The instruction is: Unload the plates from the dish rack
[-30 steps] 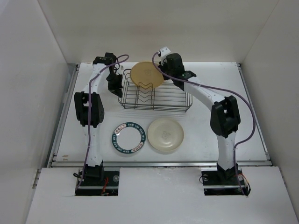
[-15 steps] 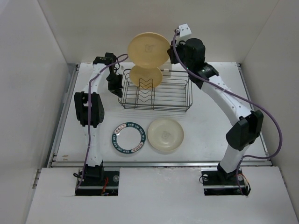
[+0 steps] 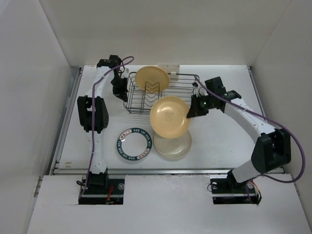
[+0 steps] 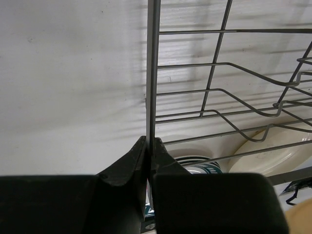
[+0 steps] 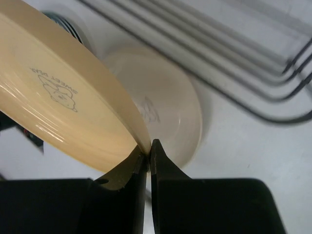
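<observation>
The dark wire dish rack (image 3: 185, 100) stands at the back of the table with one yellowish plate (image 3: 152, 78) upright in it. My right gripper (image 3: 191, 111) is shut on the rim of a yellow-orange plate (image 3: 169, 117) and holds it tilted above the cream plate (image 3: 174, 146) on the table. The wrist view shows the pinched rim (image 5: 63, 107) over the cream plate (image 5: 170, 107). The teal-rimmed plate (image 3: 134, 143) lies left of it. My left gripper (image 3: 119, 90) is shut on the rack's left end wire (image 4: 152, 87).
A small white holder (image 3: 170, 68) sits on the rack's far side. White walls close in the table on three sides. The teal-rimmed plate (image 4: 200, 168) and the cream plate (image 4: 273, 151) show through the rack wires in the left wrist view.
My right arm lifted the yellow-orange plate out of the rack, raised it high, then swung it forward and down over the cream plate. The left arm has not moved.
</observation>
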